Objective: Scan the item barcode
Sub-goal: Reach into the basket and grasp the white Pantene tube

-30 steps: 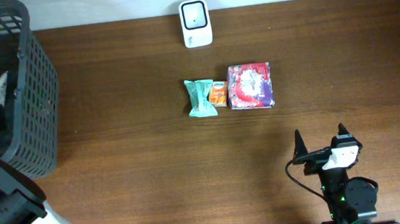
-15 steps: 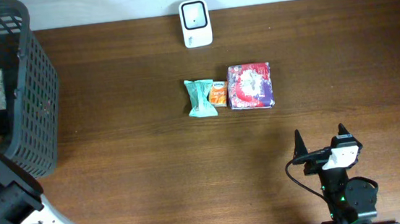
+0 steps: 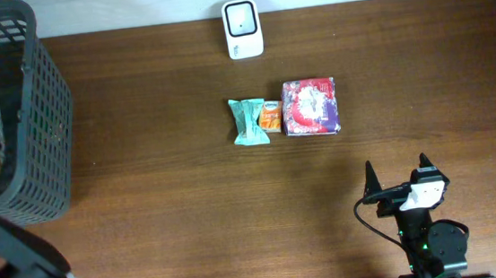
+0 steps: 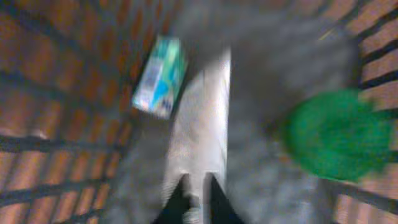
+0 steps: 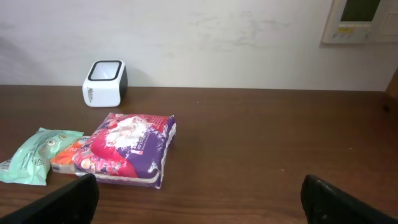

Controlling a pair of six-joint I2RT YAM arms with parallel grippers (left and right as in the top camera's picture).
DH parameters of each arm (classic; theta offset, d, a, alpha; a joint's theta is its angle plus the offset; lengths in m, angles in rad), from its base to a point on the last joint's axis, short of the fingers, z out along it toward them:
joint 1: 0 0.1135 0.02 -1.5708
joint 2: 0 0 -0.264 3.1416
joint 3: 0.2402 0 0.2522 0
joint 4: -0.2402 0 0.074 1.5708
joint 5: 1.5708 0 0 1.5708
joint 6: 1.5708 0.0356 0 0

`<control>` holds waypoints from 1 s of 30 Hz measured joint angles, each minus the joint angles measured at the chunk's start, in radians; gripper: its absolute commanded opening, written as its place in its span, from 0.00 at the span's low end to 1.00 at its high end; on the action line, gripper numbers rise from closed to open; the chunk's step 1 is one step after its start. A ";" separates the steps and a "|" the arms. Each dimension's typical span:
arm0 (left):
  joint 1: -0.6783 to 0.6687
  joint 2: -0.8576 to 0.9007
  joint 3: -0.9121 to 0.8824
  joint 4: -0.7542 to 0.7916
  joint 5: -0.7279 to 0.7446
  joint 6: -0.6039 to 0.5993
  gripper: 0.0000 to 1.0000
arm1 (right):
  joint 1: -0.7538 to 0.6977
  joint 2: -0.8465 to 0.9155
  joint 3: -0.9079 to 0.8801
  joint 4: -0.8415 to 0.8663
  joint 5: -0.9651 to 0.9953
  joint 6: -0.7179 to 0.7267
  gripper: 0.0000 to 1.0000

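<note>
My left gripper (image 4: pixel 198 182) is down inside the black mesh basket (image 3: pixel 43 112), in a blurred wrist view. Its fingers stand close together, over the near end of a white packet (image 4: pixel 200 124) that stretches away from them. A teal and blue box (image 4: pixel 160 78) lies just left of that packet and a green item (image 4: pixel 336 134) lies to its right. The white barcode scanner (image 3: pixel 243 29) stands at the table's far edge. My right gripper (image 3: pixel 397 180) rests open near the front edge, holding nothing.
Three items lie in a row mid-table: a mint green packet (image 3: pixel 248 121), a small orange packet (image 3: pixel 270 117) and a red and purple package (image 3: pixel 311 106). The right wrist view shows the package (image 5: pixel 127 149) ahead on the left and the scanner (image 5: pixel 104 83) behind it.
My left gripper has closed from wide open to shut inside the basket, and its arm has risen a little. The right arm and the items on the table have not moved.
</note>
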 measured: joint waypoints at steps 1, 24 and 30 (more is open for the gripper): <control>0.000 -0.045 0.000 -0.002 0.026 -0.006 0.03 | 0.000 0.000 0.000 0.000 0.000 -0.001 0.99; 0.000 0.074 0.007 0.038 0.121 -0.287 0.78 | 0.000 0.000 0.000 0.000 0.000 0.000 0.99; 0.000 0.271 0.006 0.005 0.115 -0.290 0.38 | 0.000 0.000 0.000 0.000 0.000 -0.001 0.99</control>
